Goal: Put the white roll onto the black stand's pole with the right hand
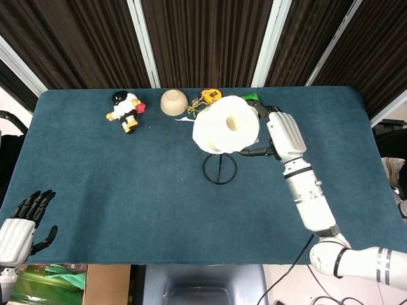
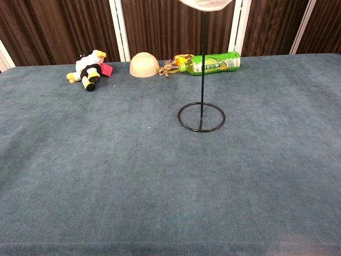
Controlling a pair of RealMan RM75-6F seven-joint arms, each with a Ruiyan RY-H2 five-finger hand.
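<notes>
My right hand [image 1: 280,135] grips the white roll [image 1: 226,124] from its right side and holds it high over the black stand [image 1: 220,169]. The roll's core hole faces up toward the head camera. In the chest view only the roll's underside [image 2: 206,4] shows at the top edge, right above the stand's thin pole [image 2: 202,64], whose tip is hidden by the roll. The stand's ring base [image 2: 201,117] sits on the blue table. My left hand [image 1: 22,223] rests at the near left corner, fingers apart, holding nothing.
Along the far edge lie a plush toy [image 1: 125,107], a beige bowl [image 1: 173,101], a small yellow-orange toy [image 2: 178,60] and a green bottle [image 2: 215,62]. The blue tablecloth [image 1: 114,190] covers the table.
</notes>
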